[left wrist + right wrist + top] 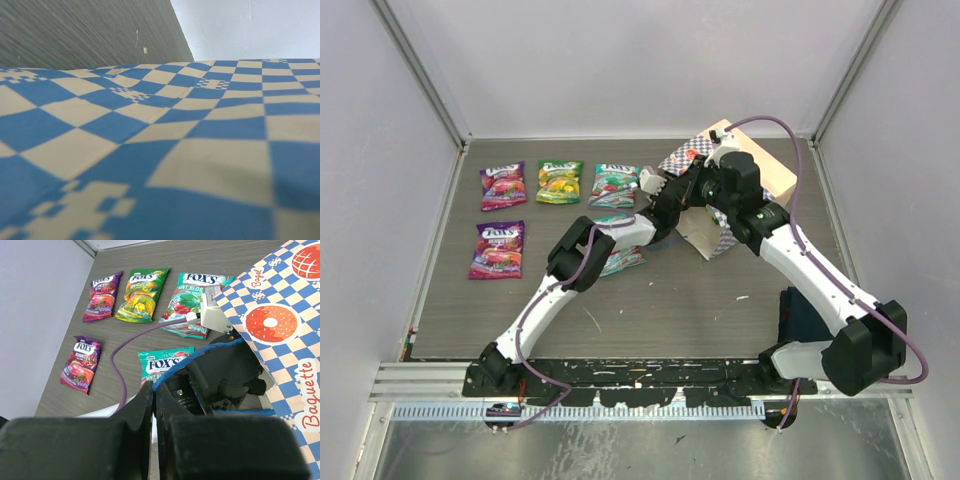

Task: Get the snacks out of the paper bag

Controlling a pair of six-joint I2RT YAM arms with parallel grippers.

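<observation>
Now, bag look: the bag [760, 168] is tan paper with blue-and-white checks, a doughnut print and the red words "Bagel" and "Baguette"; a thin blue cord [172, 371] runs at its mouth.
Bag place: on its side at the far right of the grey desk [720, 300], with its mouth turned toward the snacks.
Bag contents: the end of the left arm [588, 258] reaches into the mouth; what else lies inside is hidden.
Snacks look: flat glossy packets with a white logo and fruit pictures.
Snacks place: five snacks [502, 186] lie out on the desk left of the bag. The far row holds a purple one, a green packet [559, 182] and a teal packet [615, 184]. Nearer lie a second purple packet [497, 249] and a second teal packet [623, 260], the latter partly under the left arm.
Left fingers: inside the bag and out of sight; the left wrist view shows only checked paper close up, so their hold cannot be told, but they are well open and closing.
Right fingers [151, 392]: pressed together, pinching the cord at the bag's mouth.
Other: a dark blue cloth [807, 312] lies at the near right, beside the right arm [820, 270].
</observation>
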